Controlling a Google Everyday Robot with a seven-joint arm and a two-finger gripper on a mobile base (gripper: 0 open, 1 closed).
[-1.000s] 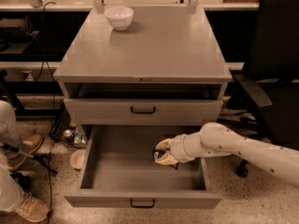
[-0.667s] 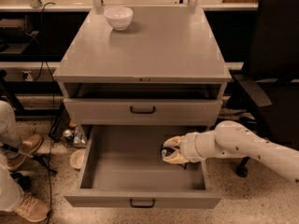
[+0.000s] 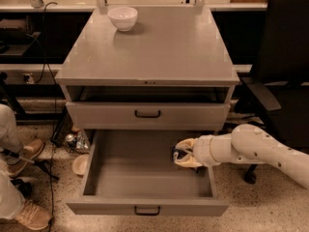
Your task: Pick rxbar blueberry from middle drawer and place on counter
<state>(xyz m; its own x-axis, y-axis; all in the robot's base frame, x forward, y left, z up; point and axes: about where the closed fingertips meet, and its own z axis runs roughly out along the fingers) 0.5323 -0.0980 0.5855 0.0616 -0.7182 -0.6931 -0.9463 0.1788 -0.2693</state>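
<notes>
Gripper [image 3: 180, 153] in open drawer [image 3: 135, 170], pinching bar [image 3: 179, 152].
White arm [image 3: 256, 148] reaches in from the right, low over the drawer's right side near the right wall. The beige fingers [image 3: 187, 143] sit above and below the dark blue bar and close on it. Can't tell whether the bar is touching the drawer floor or is off it. The drawer is pulled fully out, with its black handle at the front edge. The upper drawer [image 3: 147, 114] above it is slightly ajar. The counter [image 3: 154, 47] carries a white bowl [image 3: 122, 18] at its back left, well apart from the bar. A black chair [image 3: 285, 57] stands right of the cabinet.
</notes>
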